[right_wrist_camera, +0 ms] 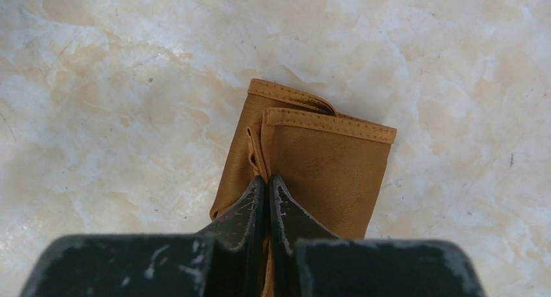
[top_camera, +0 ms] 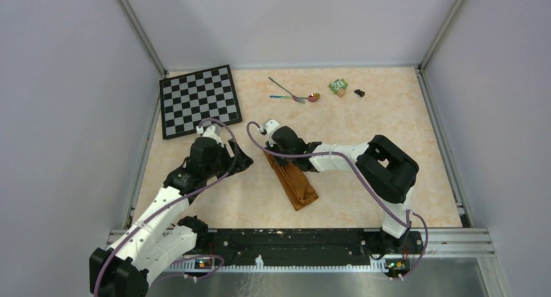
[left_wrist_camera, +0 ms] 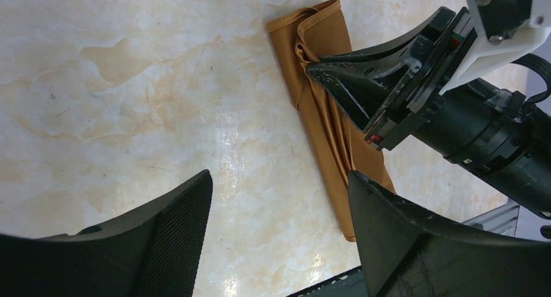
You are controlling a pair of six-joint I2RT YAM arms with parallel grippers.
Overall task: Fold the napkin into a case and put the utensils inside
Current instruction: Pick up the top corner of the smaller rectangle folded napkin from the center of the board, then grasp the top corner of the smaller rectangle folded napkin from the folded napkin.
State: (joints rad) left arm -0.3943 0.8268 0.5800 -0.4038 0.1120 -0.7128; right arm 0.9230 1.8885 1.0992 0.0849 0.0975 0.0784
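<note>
The napkin [top_camera: 297, 185] lies folded into a narrow orange-brown case in front of the arms, running from far left to near right. It also shows in the left wrist view [left_wrist_camera: 321, 121] and the right wrist view [right_wrist_camera: 328, 164]. My right gripper [top_camera: 274, 155] [right_wrist_camera: 268, 180] is shut, pinching a fold of cloth near the case's far end. My left gripper [top_camera: 242, 160] [left_wrist_camera: 279, 206] is open and empty just left of the case, and one finger [left_wrist_camera: 396, 232] hides the case's near edge. The utensils [top_camera: 300, 97] lie crossed at the back of the table.
A black-and-white chessboard [top_camera: 200, 101] lies at the back left. A small green block [top_camera: 337, 86] and a small black piece [top_camera: 359, 93] lie right of the utensils. A metal rail [top_camera: 305, 235] runs along the near edge. The right arm [left_wrist_camera: 481, 128] reaches over the case.
</note>
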